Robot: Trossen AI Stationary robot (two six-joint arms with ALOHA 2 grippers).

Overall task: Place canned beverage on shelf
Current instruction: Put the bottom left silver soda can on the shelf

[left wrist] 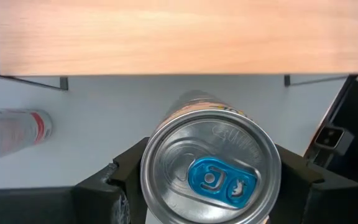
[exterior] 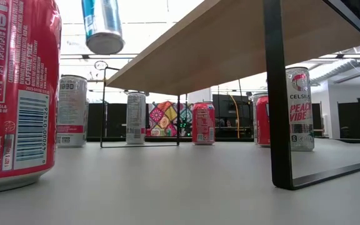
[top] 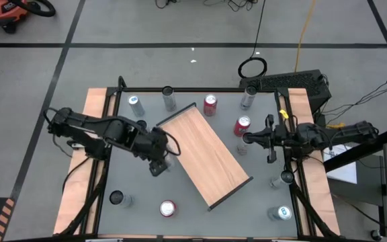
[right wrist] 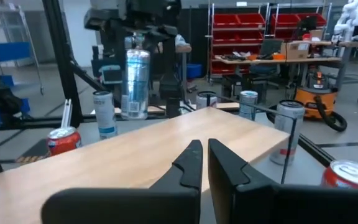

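One can (left wrist: 210, 171) sits clamped in the left gripper (left wrist: 210, 186) beside the shelf (left wrist: 179, 37), so carry it level over the board before lowering, while the right gripper (right wrist: 205, 158) waits shut and empty.

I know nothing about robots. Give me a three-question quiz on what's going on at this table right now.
1. True or false: the left gripper holds a can with a blue tab lifted off the table.
2. Where does that can hang: A) above the shelf top, B) beside the shelf's edge, C) under the shelf?
3. Fill in: the right gripper waits with its fingers ____.

Key
1. True: the low view shows the can in the air.
2. B: the shelf board lies just ahead of it, not under it.
3. Shut, holding nothing.
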